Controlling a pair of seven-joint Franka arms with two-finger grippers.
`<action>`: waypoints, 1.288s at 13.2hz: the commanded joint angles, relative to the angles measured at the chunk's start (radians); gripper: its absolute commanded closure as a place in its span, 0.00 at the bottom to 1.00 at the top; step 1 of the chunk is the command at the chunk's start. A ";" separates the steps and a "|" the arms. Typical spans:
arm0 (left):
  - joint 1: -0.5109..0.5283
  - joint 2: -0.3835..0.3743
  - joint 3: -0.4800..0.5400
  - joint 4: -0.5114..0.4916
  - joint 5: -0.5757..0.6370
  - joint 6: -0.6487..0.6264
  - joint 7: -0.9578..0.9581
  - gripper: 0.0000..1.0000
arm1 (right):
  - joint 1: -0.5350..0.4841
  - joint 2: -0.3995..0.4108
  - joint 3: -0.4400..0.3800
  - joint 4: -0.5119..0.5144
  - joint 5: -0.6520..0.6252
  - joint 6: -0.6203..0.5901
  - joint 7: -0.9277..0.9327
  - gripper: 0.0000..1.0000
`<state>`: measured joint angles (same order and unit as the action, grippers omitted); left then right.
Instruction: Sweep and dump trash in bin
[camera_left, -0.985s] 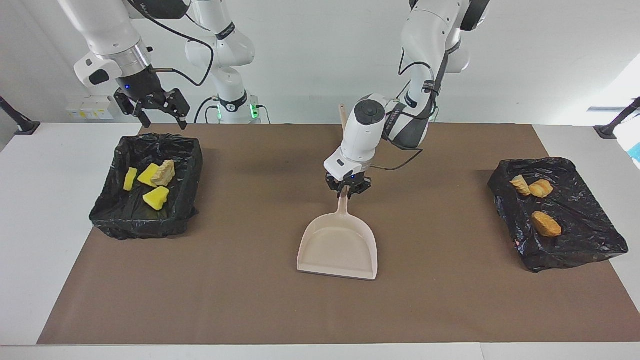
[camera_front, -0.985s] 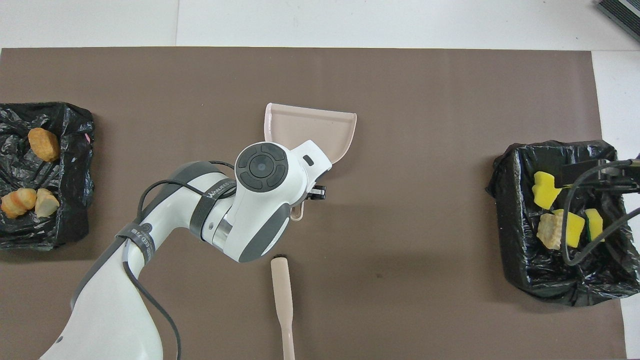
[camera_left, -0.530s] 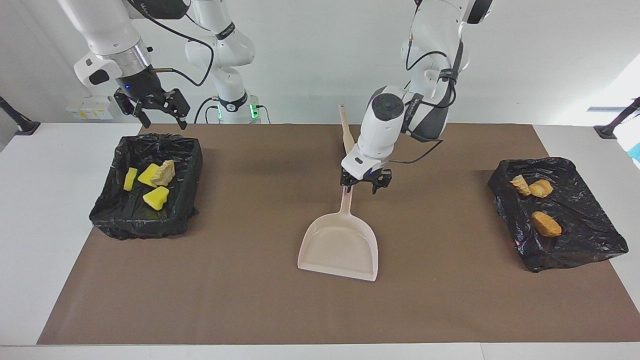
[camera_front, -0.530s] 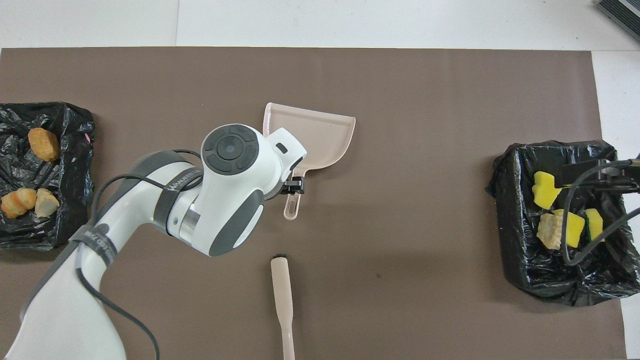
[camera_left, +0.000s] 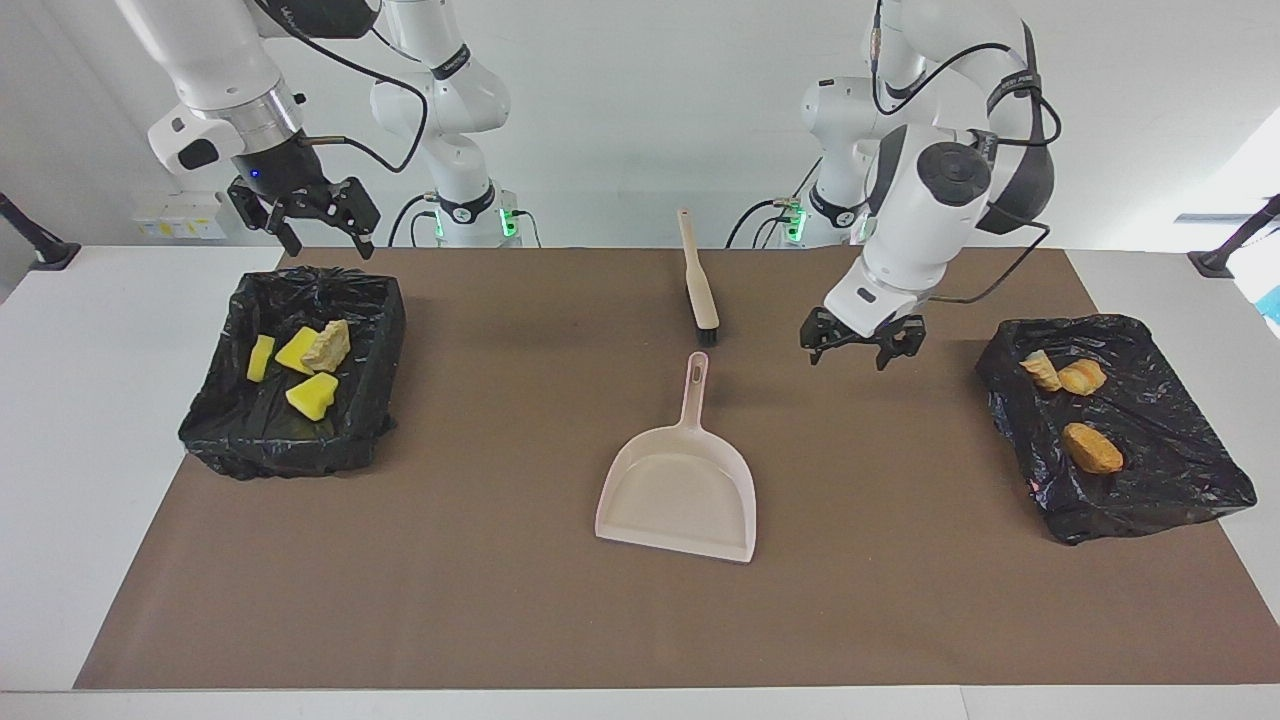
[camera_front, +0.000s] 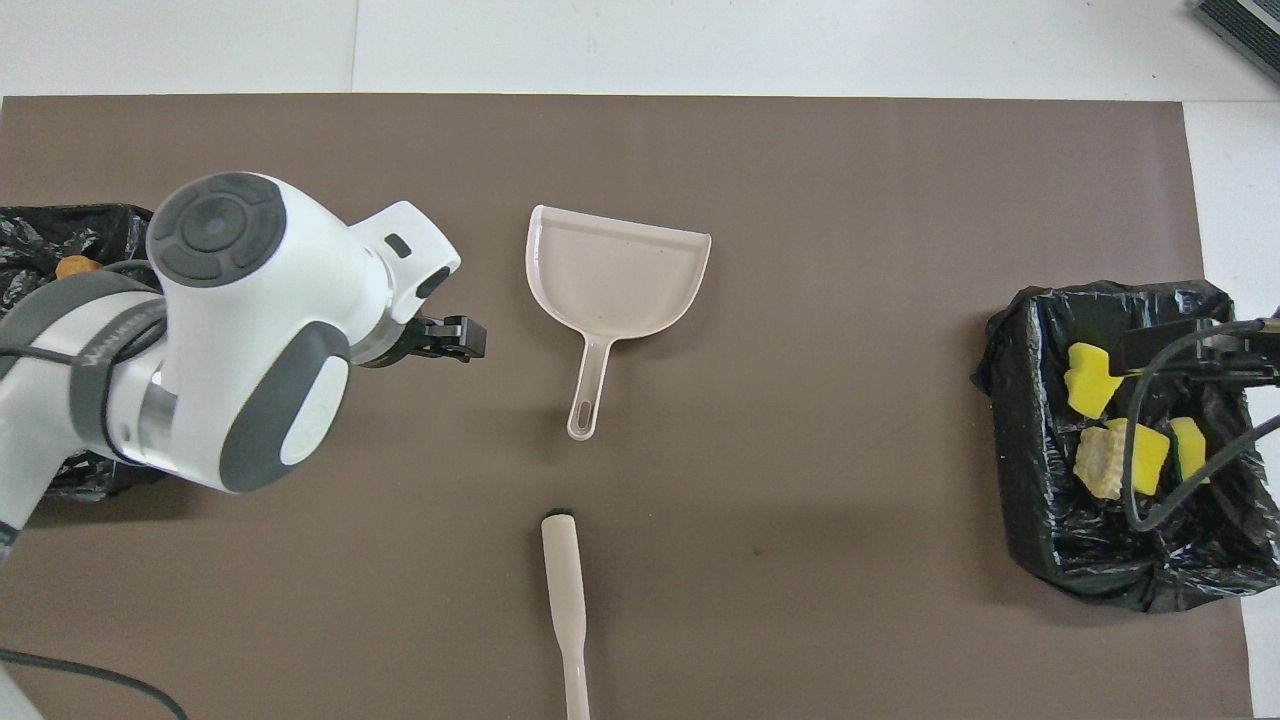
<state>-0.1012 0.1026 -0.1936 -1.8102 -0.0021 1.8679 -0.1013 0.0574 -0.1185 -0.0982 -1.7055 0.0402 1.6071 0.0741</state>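
Trash (camera_left: 311, 396) in black-lined bins (camera_left: 1180, 480) on brown mat (camera_left: 500, 560); white walls

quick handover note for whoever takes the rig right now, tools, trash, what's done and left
Left tool: open, empty, up over the mat between dustpan and bread bin.
Right tool: open, empty, waiting above the foam bin.
Trash: four pieces in the foam bin, three in the bread bin; none on the mat.
Dustpan empty, flat mid-mat; brush nearer the robots.
Left: nothing visible.
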 joint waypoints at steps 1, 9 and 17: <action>0.070 -0.089 -0.010 -0.014 -0.001 -0.067 0.100 0.00 | -0.004 -0.020 0.005 -0.023 0.001 0.019 0.010 0.00; 0.170 -0.133 0.028 0.273 0.001 -0.361 0.172 0.00 | -0.004 -0.020 0.005 -0.023 0.001 0.019 0.010 0.00; 0.161 -0.245 0.057 0.243 -0.004 -0.411 0.157 0.00 | -0.004 -0.020 0.005 -0.023 0.001 0.019 0.010 0.00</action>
<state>0.0639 -0.1233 -0.1410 -1.5263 -0.0021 1.4484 0.0592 0.0574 -0.1185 -0.0982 -1.7055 0.0402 1.6071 0.0741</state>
